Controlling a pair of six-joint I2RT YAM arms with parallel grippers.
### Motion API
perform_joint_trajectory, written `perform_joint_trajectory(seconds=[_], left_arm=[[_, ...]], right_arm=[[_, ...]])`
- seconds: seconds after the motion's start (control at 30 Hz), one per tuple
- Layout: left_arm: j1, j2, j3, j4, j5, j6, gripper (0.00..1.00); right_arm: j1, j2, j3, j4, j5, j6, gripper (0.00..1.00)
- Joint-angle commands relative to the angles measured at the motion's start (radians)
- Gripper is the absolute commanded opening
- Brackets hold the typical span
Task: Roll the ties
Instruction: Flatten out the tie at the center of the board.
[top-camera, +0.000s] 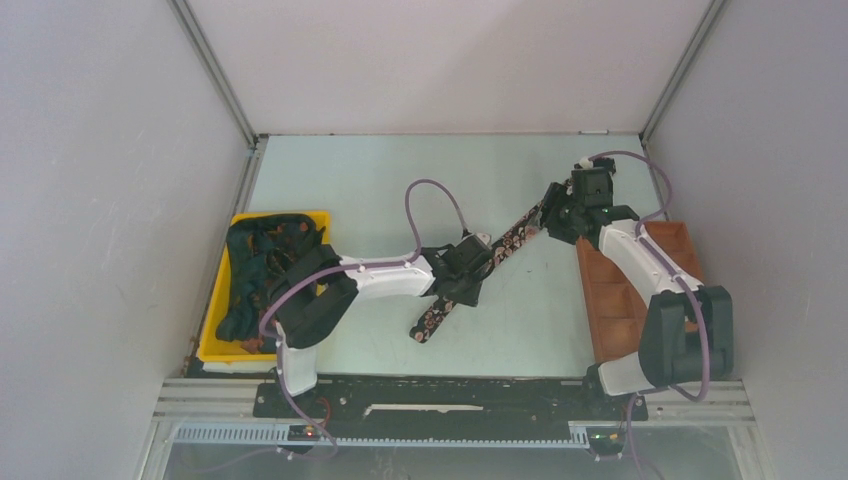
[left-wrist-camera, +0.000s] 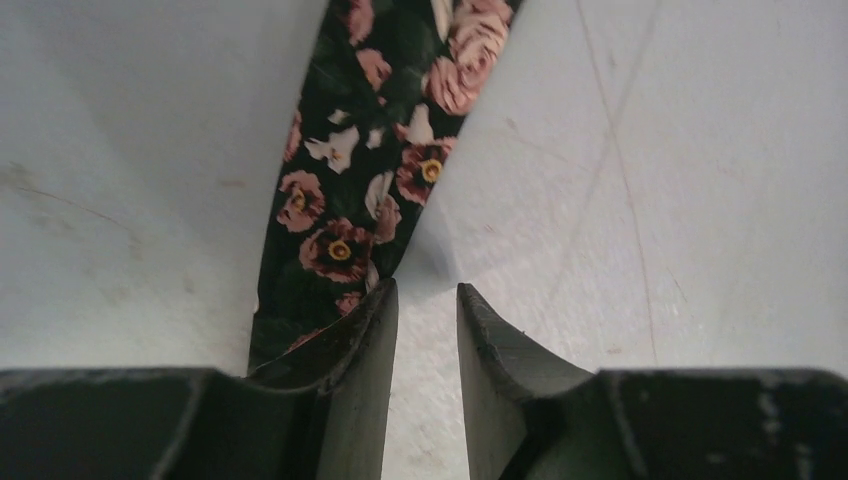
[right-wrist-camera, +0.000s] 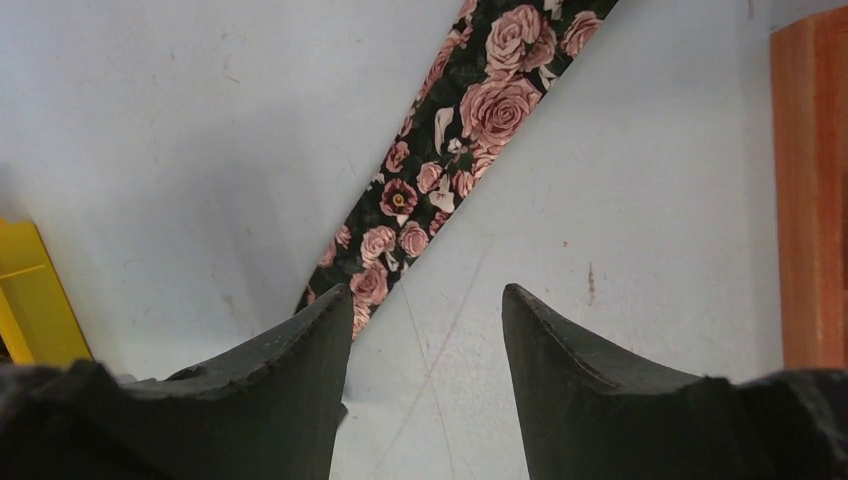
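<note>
One tie (top-camera: 515, 238), black with pink roses, lies flat and diagonal on the table from near centre to the far right. My left gripper (top-camera: 468, 283) hovers over its middle. In the left wrist view the tie (left-wrist-camera: 370, 170) runs under the left finger (left-wrist-camera: 365, 350); the left gripper (left-wrist-camera: 425, 290) has a narrow gap with only bare table in it. My right gripper (top-camera: 555, 215) is short of the tie's far end. In the right wrist view it (right-wrist-camera: 425, 290) is open and empty, with the tie (right-wrist-camera: 470, 120) just beyond its left finger. More dark ties (top-camera: 265, 265) are piled in a bin.
A yellow bin (top-camera: 215, 345) stands at the left edge and also shows in the right wrist view (right-wrist-camera: 30, 300). A wooden compartment tray (top-camera: 610, 290) stands at the right, under the right arm, and shows in the right wrist view (right-wrist-camera: 810, 180). White walls enclose the table.
</note>
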Motion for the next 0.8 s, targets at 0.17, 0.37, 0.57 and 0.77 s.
perform_joint_trajectory(seconds=[0.17, 0.37, 0.57, 0.77], left_arm=[[0.118, 0.073, -0.052, -0.076, -0.19, 0.096, 0.35], [0.12, -0.064, -0.114, -0.09, -0.176, 0.102, 0.36], [0.118, -0.209, -0.259, 0.012, -0.082, 0.034, 0.37], [0.115, -0.212, -0.312, 0.187, 0.014, -0.115, 0.35]], right_arm=[[0.049, 0.081, 0.036, 0.108, -0.078, 0.001, 0.57], [0.151, 0.183, 0.147, 0.094, -0.078, -0.004, 0.53], [0.227, 0.381, 0.324, 0.062, -0.11, -0.023, 0.44], [0.281, 0.62, 0.63, -0.101, -0.123, -0.064, 0.35]])
